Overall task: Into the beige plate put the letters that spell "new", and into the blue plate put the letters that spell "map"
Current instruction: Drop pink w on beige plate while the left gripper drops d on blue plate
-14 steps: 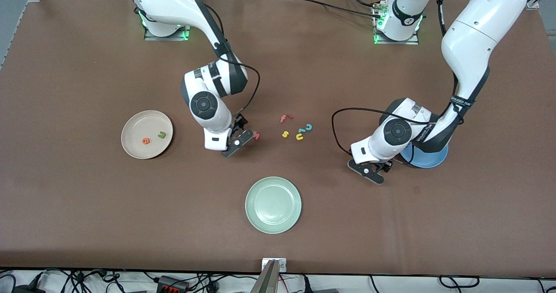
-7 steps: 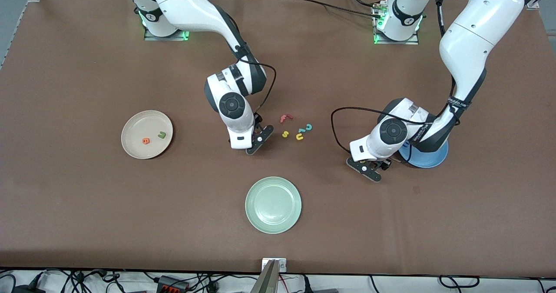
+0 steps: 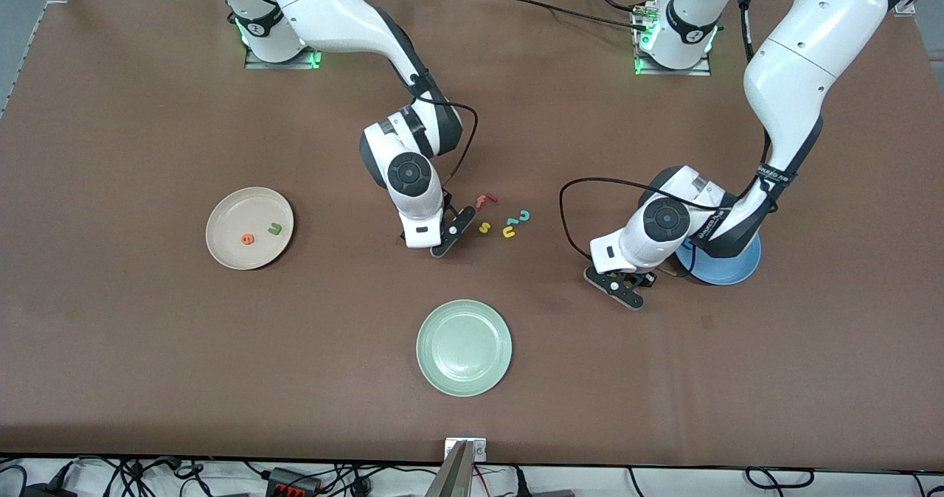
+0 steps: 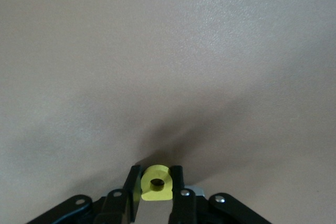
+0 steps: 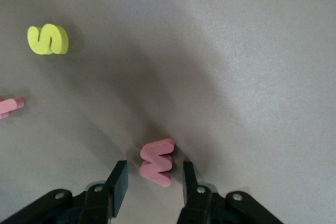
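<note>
In the left wrist view my left gripper (image 4: 156, 176) is shut on a yellow round-bowled letter (image 4: 147, 190). In the front view this gripper (image 3: 643, 281) is low over the table beside the blue plate (image 3: 731, 270), which the left arm mostly hides. My right gripper (image 5: 154, 176) is open and straddles the pinkish-red w (image 5: 156, 162), which lies flat on the table with a gap at each finger. In the front view the right gripper (image 3: 448, 233) hides the w. The beige plate (image 3: 221, 242) holds the orange e (image 3: 248, 239) and the dark green n (image 3: 274, 228).
Loose letters lie close to the right gripper, toward the left arm's end: a red f (image 3: 484, 200), a yellow s (image 3: 484, 227), a yellow u (image 3: 509, 232) and teal letters (image 3: 522, 217). A pale green plate (image 3: 463, 347) sits nearer the front camera.
My right arm has moved toward the left arm's end until its gripper stands over the w, and its jaws have narrowed. My left gripper has shut on the yellow letter and shifted slightly.
</note>
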Controlling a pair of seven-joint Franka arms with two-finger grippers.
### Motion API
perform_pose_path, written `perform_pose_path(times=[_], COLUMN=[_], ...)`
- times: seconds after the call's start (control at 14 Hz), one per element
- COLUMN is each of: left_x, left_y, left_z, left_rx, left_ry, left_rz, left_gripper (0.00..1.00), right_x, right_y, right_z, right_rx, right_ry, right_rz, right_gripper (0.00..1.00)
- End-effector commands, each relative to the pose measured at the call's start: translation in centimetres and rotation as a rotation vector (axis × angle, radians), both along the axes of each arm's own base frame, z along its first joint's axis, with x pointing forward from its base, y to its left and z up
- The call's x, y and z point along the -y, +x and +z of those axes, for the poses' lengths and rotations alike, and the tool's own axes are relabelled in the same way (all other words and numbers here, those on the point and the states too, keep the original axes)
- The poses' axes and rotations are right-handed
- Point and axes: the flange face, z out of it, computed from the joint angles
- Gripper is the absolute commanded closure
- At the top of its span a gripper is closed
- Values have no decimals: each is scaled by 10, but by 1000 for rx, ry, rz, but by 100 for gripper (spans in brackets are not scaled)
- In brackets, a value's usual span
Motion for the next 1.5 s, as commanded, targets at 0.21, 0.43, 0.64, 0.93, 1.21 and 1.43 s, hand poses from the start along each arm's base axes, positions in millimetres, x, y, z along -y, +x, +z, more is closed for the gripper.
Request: perform_pose_path(times=[0.21,0.43,0.64,0.93,1.21,1.43], left_x=[-23,-55,-116,-176,-195,-180], left_y=[7,9,5,-12,-25,-22], left_z=[22,67,85,73,58,81], left_rx=[8,-54,-179,-292,-322,-299], left_ry=[65,145,204,201,189,183], left_rz=[-18,15,32,28,48,28], left_gripper=[90,90,90,89,0,0], right_x=[-2,5,30,122,231,300], right_y=[5,11,29,79,96,77], right_z=[-5,-5,3,34,82,88], right_rx=[15,16,34,29,-110,-240], right_ry=[-22,-24,-52,-166,-295,-322], right_rz=[36,21,-11,-188,-365,-480], right_gripper=[73,81,85,82,81,81])
